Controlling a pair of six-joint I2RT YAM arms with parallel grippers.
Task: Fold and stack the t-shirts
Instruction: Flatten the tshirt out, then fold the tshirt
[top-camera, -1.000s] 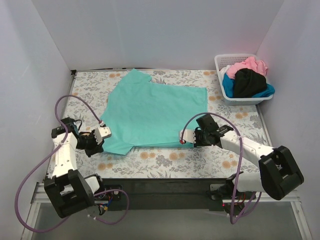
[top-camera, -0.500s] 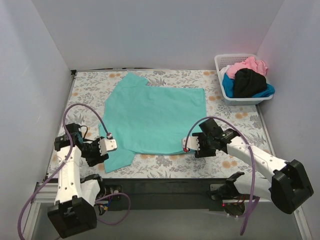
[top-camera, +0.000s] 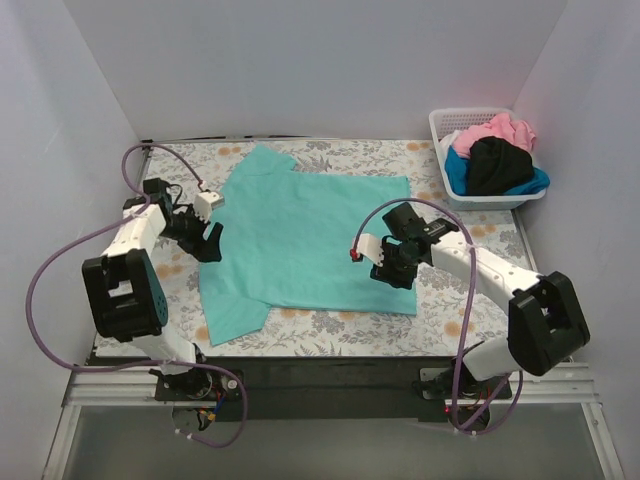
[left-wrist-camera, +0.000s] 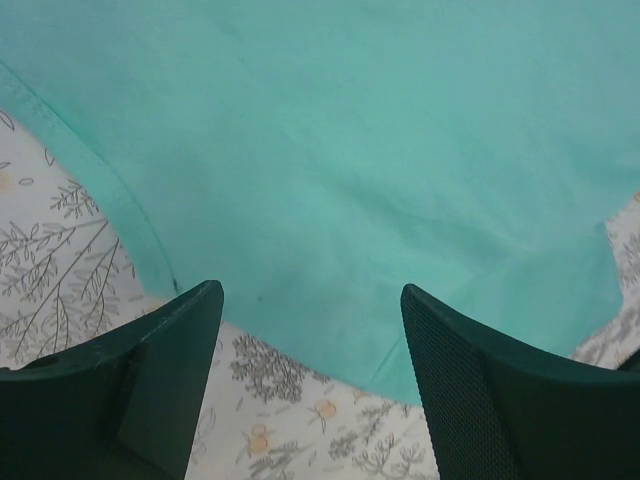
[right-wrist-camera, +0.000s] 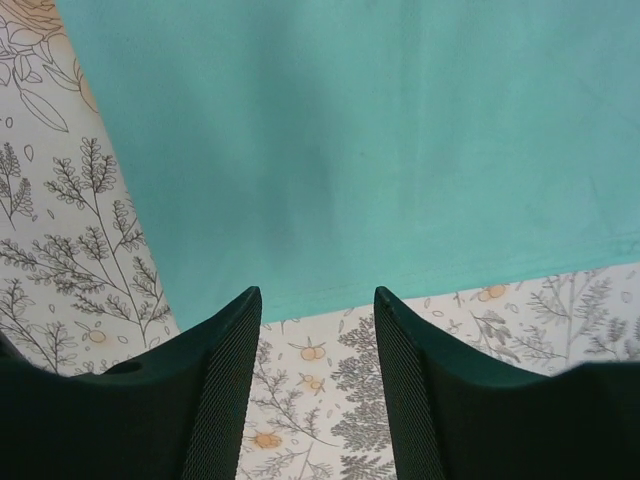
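Observation:
A teal-green t-shirt (top-camera: 300, 240) lies spread flat on the floral table cloth (top-camera: 330, 322), one sleeve toward the near left. My left gripper (top-camera: 210, 240) hovers open over the shirt's left edge. In the left wrist view the left gripper (left-wrist-camera: 310, 330) frames the teal-green t-shirt (left-wrist-camera: 340, 150) and bare cloth, holding nothing. My right gripper (top-camera: 395, 272) stands open above the shirt's near right corner. In the right wrist view the right gripper (right-wrist-camera: 318, 340) has only the hem of the teal-green t-shirt (right-wrist-camera: 350, 140) ahead of it. Pink (top-camera: 495, 130), black (top-camera: 495, 165) and blue (top-camera: 535, 183) t-shirts sit bundled in the basket.
A white lattice basket (top-camera: 482, 200) stands at the back right by the right wall. White walls close in the table on the left, back and right. Purple cables loop off both arms.
Both grippers have opened and let go of the teal shirt's near edge. The left arm swung back to the shirt's left side; the right arm drew back over the near right corner.

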